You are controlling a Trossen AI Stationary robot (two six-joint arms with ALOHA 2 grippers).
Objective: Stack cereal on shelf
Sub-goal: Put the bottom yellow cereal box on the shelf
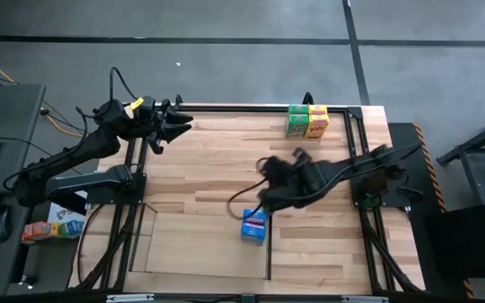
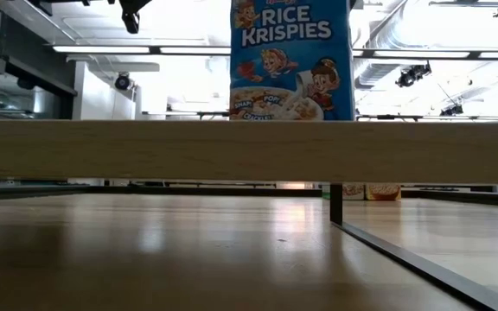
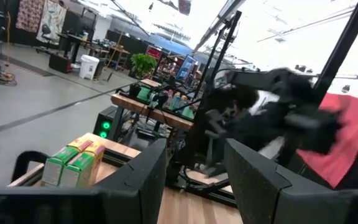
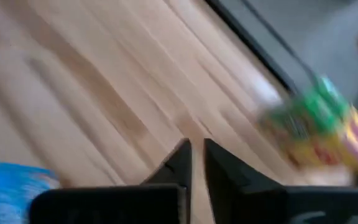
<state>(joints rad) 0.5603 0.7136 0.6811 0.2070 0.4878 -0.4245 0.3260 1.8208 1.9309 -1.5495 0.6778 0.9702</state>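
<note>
A blue cereal box (image 1: pixel 253 225) stands upright on its bottom at the far right corner of the pale flat shelf (image 1: pixel 196 248), beside the shelf's thin black bar (image 1: pixel 269 252). The low view shows its printed front (image 2: pixel 292 60). Two green boxes (image 1: pixel 297 120) and two yellow-orange boxes (image 1: pixel 317 121) stand side by side at the table's far edge. My right gripper (image 1: pixel 263 181) hangs above the table's middle, just beyond the blue box, slanting down. Its fingers (image 4: pixel 182 163) are almost together with nothing between them. My left gripper (image 3: pixel 194 180) waits open at the far left (image 1: pixel 179 126).
A black metal frame (image 1: pixel 356 118) runs round the table. Bare wood lies between the blue box and the far boxes. A pale wooden strip (image 2: pixel 102 151) crosses the low view in front of the blue box. More small boxes (image 1: pixel 53 225) lie off the table at the left.
</note>
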